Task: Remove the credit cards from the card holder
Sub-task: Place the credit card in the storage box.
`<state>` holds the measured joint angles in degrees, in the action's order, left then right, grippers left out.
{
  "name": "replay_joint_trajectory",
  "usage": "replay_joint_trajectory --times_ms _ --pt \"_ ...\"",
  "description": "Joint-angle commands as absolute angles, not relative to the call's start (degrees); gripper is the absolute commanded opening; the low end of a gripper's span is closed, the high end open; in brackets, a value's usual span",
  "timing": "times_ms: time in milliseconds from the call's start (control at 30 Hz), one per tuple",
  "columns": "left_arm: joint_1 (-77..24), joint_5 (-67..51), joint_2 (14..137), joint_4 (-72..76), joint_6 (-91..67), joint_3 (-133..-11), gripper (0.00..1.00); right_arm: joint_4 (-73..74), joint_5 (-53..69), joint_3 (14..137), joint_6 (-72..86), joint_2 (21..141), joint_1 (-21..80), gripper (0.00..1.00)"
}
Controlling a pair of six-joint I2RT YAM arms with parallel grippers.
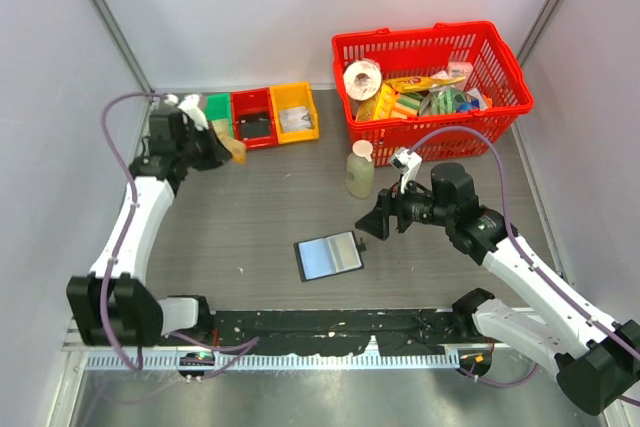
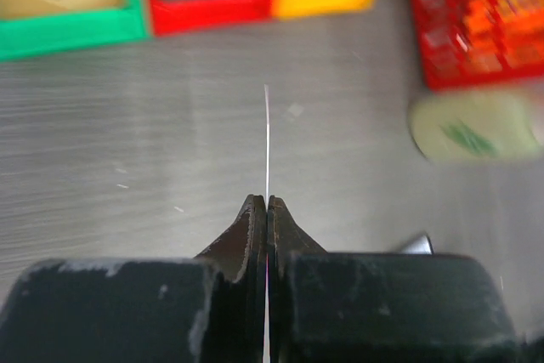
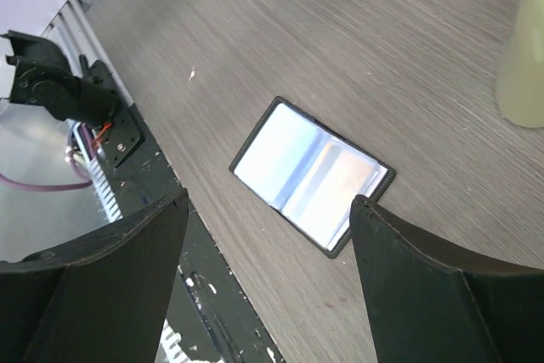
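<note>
Left claw is pressed together on a yellow-orange credit card, pinching it by one end at the far left of the worktop, just near of the green tray. In the left wrist view the credit card shows edge-on as a thin pale line standing out of the closed tips of the left claw, clear of the surface below.

Right claw is spread wide with nothing between its fingers. It hangs right of centre, above and just to the right of the card holder. In the right wrist view the two dark fingers of the right claw frame the card holder, which lies unfolded and flat on the worktop with its pale blue-grey inner faces up and its black edge showing all round.

Along the far edge, the green tray, a red tray and a yellow tray stand side by side, touching. A red basket full of groceries sits at the far right. A pale bottle with a white cap stands upright just near of the basket's left corner, between it and the card holder.
</note>
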<state>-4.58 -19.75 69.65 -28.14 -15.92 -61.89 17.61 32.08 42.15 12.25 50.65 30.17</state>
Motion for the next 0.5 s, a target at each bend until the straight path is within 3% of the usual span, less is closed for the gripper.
replay_joint_trajectory --times_ms 0,233,467 --pt "4.55 -11.17 79.51 -27.86 -20.74 -70.55 0.00 14.50 26.46 41.05 13.45 50.01 30.41 0.81" --pt "7.38 -5.01 99.99 -29.70 -20.83 -88.74 0.00 12.92 26.19 39.99 12.92 50.36 30.41 0.82" --pt "7.38 -10.89 117.58 -31.65 -23.28 -104.49 0.00 13.01 25.93 39.73 12.39 50.80 30.41 0.82"
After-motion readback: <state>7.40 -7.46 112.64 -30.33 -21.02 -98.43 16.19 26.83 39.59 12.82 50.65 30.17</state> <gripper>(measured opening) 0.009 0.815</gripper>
